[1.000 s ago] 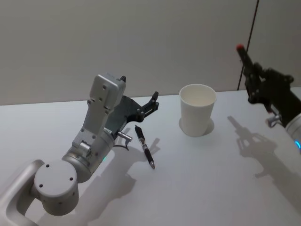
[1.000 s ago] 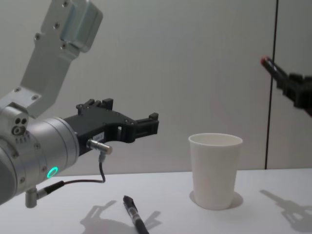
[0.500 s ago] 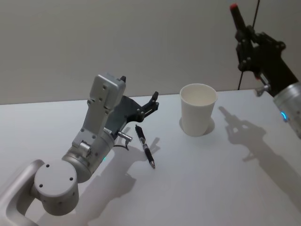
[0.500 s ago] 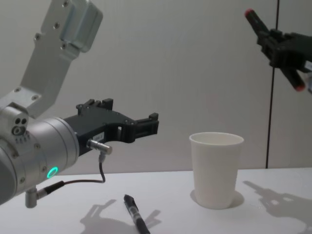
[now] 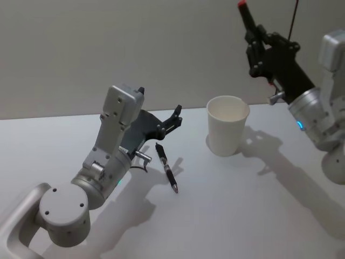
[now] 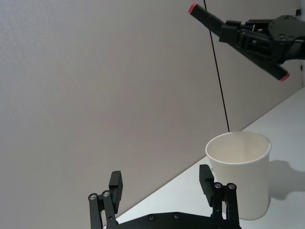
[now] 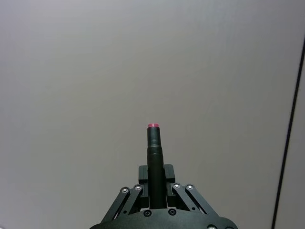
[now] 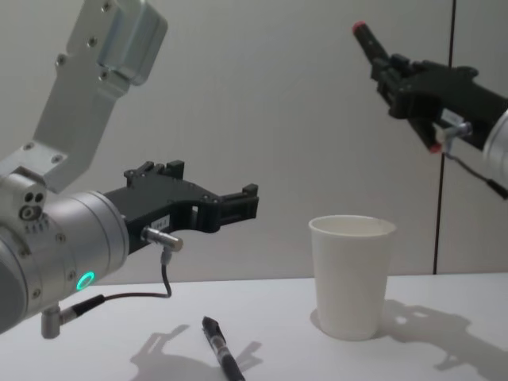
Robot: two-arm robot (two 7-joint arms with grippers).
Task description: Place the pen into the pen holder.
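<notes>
My right gripper is shut on a black pen with red ends, held slanting in the air above and to the right of the pen holder. The same pen and right gripper stand high in the chest view, and the pen points straight out between the right gripper's fingers. The pen holder, a white paper cup, stands upright and empty on the table. My left gripper hovers open to the left of the cup. A second black pen lies on the table under the left gripper.
The white table runs back to a plain grey wall. A dark vertical seam crosses the wall behind the right arm. The left arm's grey elbow fills the near left.
My right arm has swung up and leftward with the pen, from the far right to a spot close to the cup. The left arm and the pen on the table have not moved.
</notes>
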